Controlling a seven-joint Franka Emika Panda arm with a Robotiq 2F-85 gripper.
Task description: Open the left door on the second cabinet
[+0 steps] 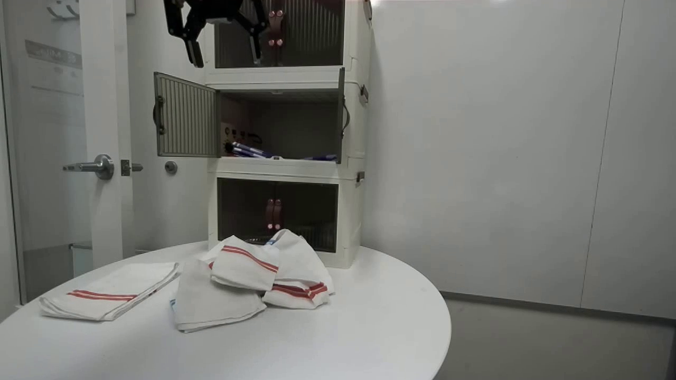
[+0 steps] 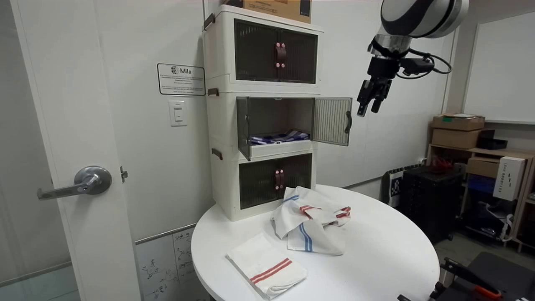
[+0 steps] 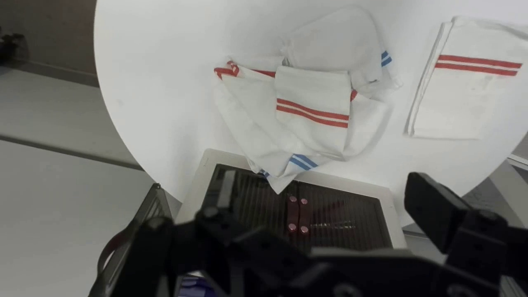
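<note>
The gripper (image 1: 227,56) pointed down, released, its two fingers (image 3: 435,212) spread wide apart; in an exterior view it hung at the top edge, overlapping the top cabinet (image 2: 217,54). The arm (image 2: 418,19) above it showed only in an exterior view, reaching down from the upper right, with the fingertips angled a little toward the cabinets and apart from both open doors. Below, on the round white table (image 1: 380,322), lay a folded towel (image 1: 108,293) with red stripes and, beside it, a heap of towels (image 1: 243,272) just in front of the lowest cabinet (image 1: 351,227). Above that sat the second cabinet (image 1: 274,168). Its left door (image 1: 187,119) stood swung out to the left, broad and ribbed in an exterior view, but a narrow strip in an exterior view with the right door (image 2: 333,121) broad. The wrist view, upside down, held the right door at its left margin; whether it caught the left door I could not tell. Blue cloth (image 2: 288,137) lay inside the second cabinet. Off at the left, a room door (image 1: 108,221) showed in both exterior views; a sign (image 2: 181,79), a switch (image 2: 178,113), a carton (image 2: 278,7) on the top cabinet and far boxes (image 2: 455,138) appeared in an exterior view alone.
</note>
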